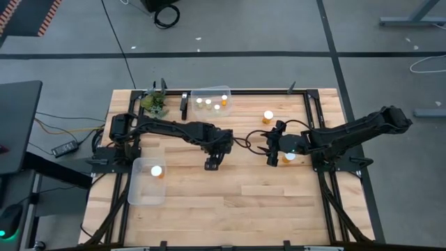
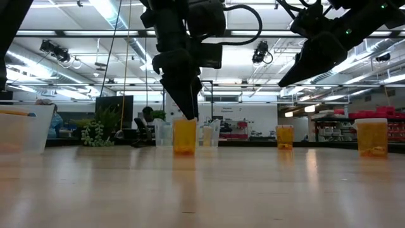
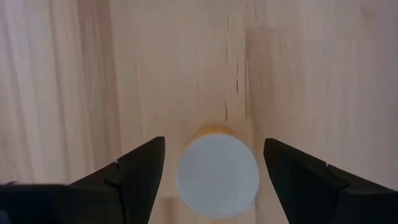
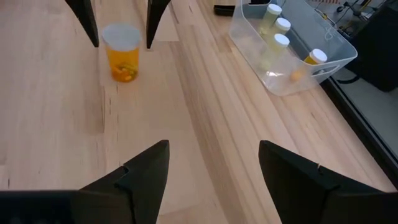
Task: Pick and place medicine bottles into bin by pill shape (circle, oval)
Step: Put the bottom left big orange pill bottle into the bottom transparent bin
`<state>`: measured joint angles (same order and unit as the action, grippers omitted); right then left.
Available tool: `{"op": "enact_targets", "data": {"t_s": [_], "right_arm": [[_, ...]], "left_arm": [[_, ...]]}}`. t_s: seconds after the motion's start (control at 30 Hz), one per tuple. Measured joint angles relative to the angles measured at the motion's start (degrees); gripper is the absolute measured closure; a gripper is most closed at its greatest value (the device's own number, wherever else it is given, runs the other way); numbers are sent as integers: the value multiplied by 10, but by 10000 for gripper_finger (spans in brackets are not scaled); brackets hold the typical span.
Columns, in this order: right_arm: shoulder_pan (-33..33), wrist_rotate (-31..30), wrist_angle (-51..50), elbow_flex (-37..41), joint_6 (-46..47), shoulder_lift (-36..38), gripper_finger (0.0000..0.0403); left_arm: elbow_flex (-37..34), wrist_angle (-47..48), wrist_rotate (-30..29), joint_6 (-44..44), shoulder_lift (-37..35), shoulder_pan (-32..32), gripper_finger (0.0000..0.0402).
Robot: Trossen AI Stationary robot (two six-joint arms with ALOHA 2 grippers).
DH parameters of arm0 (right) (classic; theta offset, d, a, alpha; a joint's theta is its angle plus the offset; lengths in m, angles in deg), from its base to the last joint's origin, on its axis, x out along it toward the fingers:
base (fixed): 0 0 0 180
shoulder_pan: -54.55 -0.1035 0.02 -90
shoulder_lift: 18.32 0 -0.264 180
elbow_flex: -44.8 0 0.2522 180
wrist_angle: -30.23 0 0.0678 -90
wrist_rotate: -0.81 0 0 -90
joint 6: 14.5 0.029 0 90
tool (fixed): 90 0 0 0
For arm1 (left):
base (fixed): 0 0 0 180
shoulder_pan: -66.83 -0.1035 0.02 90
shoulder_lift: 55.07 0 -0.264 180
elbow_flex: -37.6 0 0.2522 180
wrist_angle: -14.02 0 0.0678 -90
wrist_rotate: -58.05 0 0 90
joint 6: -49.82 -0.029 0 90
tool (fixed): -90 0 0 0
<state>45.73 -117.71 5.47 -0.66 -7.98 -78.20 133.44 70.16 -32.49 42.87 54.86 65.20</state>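
An amber bottle with a white cap stands upright on the wooden table, also seen in the low view and the right wrist view. My left gripper is open and points down, with one finger on either side of the cap and a gap on both sides; in the high view it hides the bottle. My right gripper is open and empty above the table right of centre. A bottle stands beside it and another farther back.
A clear bin at the far edge holds several bottles. A second clear bin near the left front holds one bottle. A small green plant stands at the far left. Bare wood lies toward the near edge.
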Motion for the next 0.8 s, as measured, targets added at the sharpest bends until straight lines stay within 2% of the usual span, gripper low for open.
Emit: {"op": "enact_targets", "data": {"t_s": [0.33,0.8], "right_arm": [[0,0,0,0,3,0,148],[0,0,5,0,4,0,148]], "left_arm": [[0,5,3,0,2,1,125],[0,14,3,1,27,13,185]]}}
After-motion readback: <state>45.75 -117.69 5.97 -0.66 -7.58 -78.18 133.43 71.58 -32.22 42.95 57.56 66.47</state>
